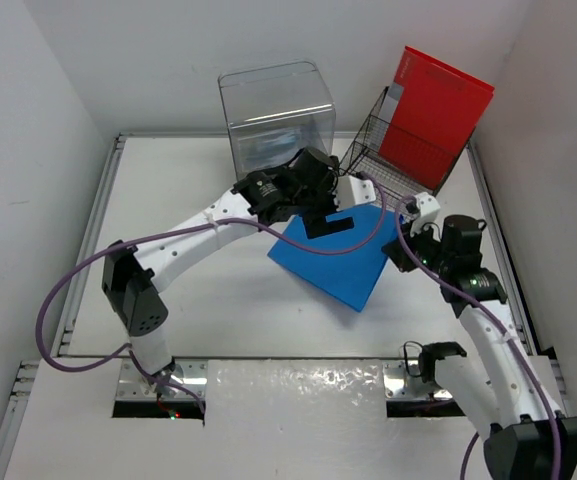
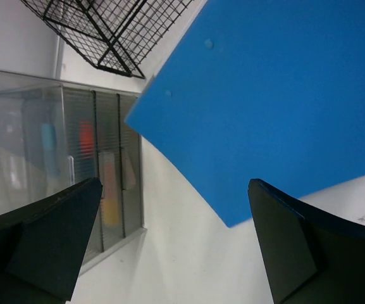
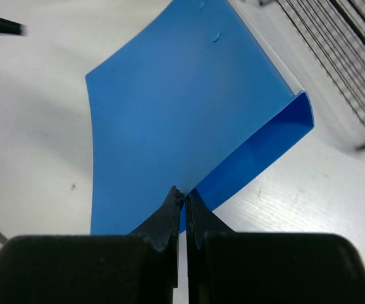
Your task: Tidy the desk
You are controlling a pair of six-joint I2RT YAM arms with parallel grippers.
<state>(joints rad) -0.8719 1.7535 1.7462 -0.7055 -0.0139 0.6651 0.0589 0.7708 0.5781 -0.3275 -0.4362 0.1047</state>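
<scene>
A blue folder [image 1: 340,262] lies tilted over the middle of the white desk [image 1: 198,320], its right edge lifted. My right gripper [image 1: 396,250] is shut on that edge; in the right wrist view the fingertips [image 3: 185,197] pinch the blue folder [image 3: 169,107], which bends upward. My left gripper [image 1: 330,215] hangs open above the folder's far corner; in the left wrist view its fingers [image 2: 290,240] stand wide apart with the blue folder [image 2: 277,95] and bare desk [image 2: 188,253] below, holding nothing.
A clear plastic drawer box [image 1: 276,118] stands at the back centre and shows in the left wrist view [image 2: 49,152] with coloured items inside. A black wire basket [image 1: 393,160] at the back right holds a red folder [image 1: 436,115]. White walls enclose the desk.
</scene>
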